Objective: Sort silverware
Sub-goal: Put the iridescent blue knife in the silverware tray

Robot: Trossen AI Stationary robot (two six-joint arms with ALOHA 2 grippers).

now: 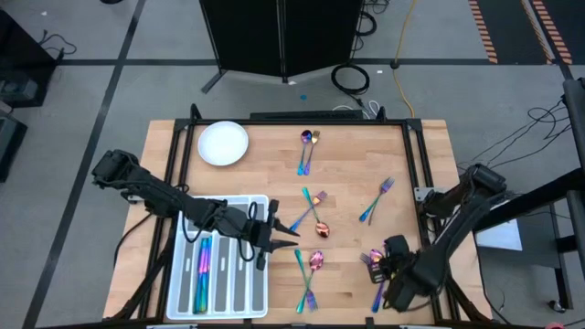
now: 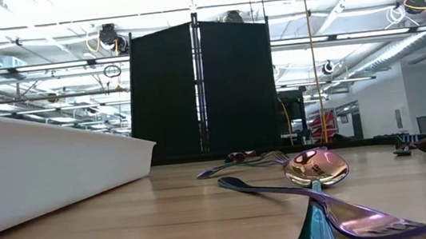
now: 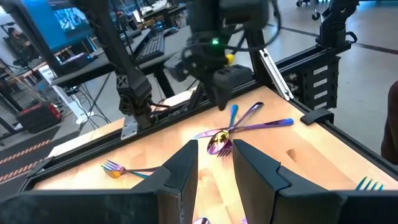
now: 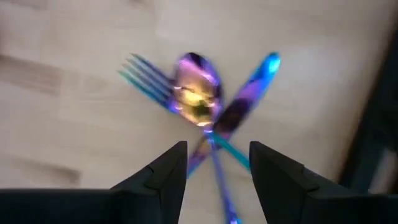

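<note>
— High view: slim iridescent rainbow forks, knives and spoons (image 1: pixel 314 216) lie scattered in small crossed piles over the wooden desk (image 1: pixel 274 174); several pieces (image 1: pixel 203 268) are already in the translucent white compartment tray (image 1: pixel 228 297).

— Right end effector (image 4: pixel 212 163) hangs spread and empty over a crossed spoon, fork and knife (image 4: pixel 200 99). Take only the top piece.

— Left end effector (image 1: pixel 281 233), released, points from the tray toward the middle pile; which utensil lies underneath stays unclear.

Both arms are matte black, built from chunky jointed segments with dark cables running along them. The left gripper (image 3: pixel 214 163) and right gripper (image 4: pixel 216 167) each end in two flat, angular black fingers.
</note>
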